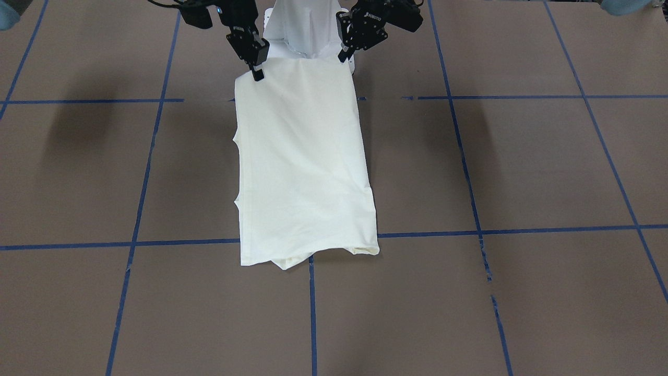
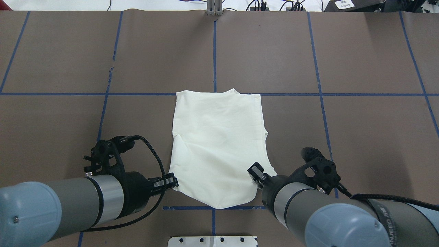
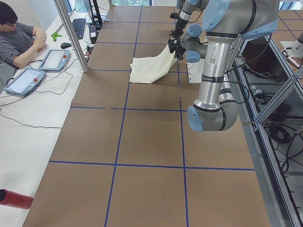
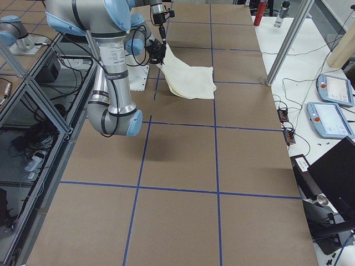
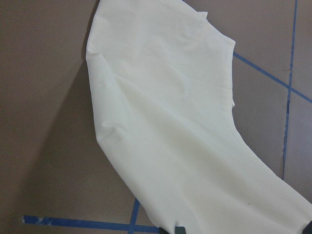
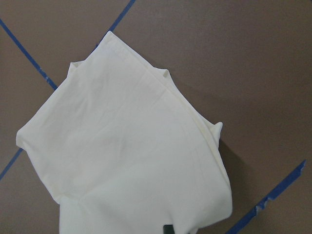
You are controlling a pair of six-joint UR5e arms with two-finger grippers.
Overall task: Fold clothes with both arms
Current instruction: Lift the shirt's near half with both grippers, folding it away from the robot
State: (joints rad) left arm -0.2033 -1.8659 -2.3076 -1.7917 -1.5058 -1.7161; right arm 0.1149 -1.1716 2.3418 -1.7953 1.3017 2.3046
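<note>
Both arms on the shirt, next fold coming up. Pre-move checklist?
1. Left gripper pinching a near corner of the shirt: ok.
2. Right gripper pinching the other near corner: ok.
3. Near edge lifted off the table: ok, both side views show it raised.
4. Layers aligned at the far end: not ok, an under-layer pokes past the hem.
5. Sleeves fully tucked inside: cannot tell.

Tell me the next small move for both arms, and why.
Probably carry both held corners forward toward the far end, to fold the strip in half. The left gripper and right gripper each pinch a near corner of the shirt. That end is raised off the table, while the far end lies flat.
</note>
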